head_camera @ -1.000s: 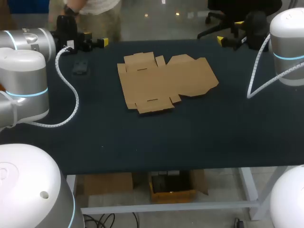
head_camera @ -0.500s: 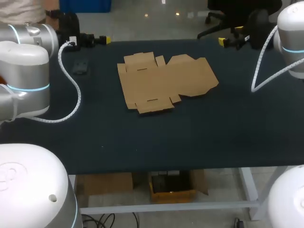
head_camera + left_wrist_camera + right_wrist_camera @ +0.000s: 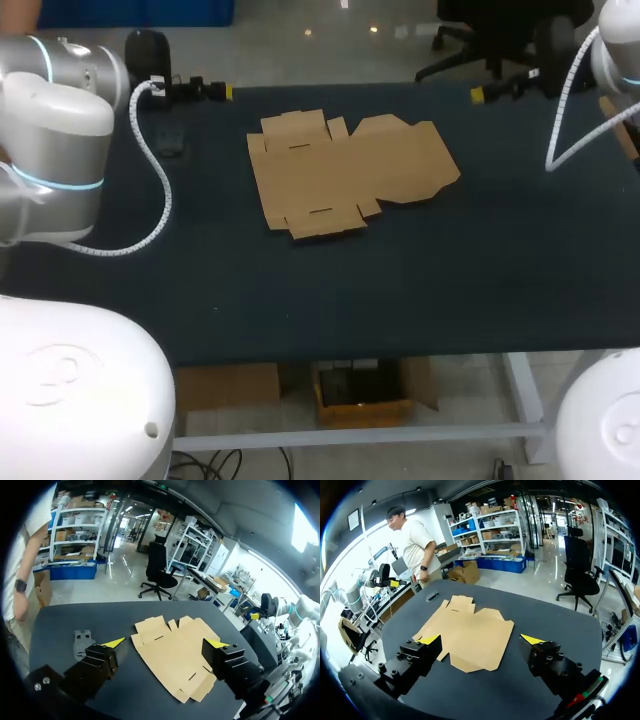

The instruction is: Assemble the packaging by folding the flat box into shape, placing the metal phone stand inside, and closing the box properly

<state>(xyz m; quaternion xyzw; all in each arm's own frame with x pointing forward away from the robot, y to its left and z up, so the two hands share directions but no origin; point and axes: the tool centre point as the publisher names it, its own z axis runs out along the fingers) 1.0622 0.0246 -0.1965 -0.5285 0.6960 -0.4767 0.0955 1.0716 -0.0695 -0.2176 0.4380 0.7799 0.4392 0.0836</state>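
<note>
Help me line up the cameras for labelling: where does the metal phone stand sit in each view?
Head view: the metal phone stand lies near the table's far left corner, left of the flat box.
Left wrist view: it lies beside the left tool, outside one finger, next to the box.
Right wrist view: it lies far ahead of the right tool, beyond the box.
Shared landmark: the flat box.

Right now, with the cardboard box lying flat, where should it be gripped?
Probably the wide end panel on the robot's right, approached low from that side: the flat cardboard box lies flush on the table, so only a free outer edge gives a fingertip a lip.
</note>
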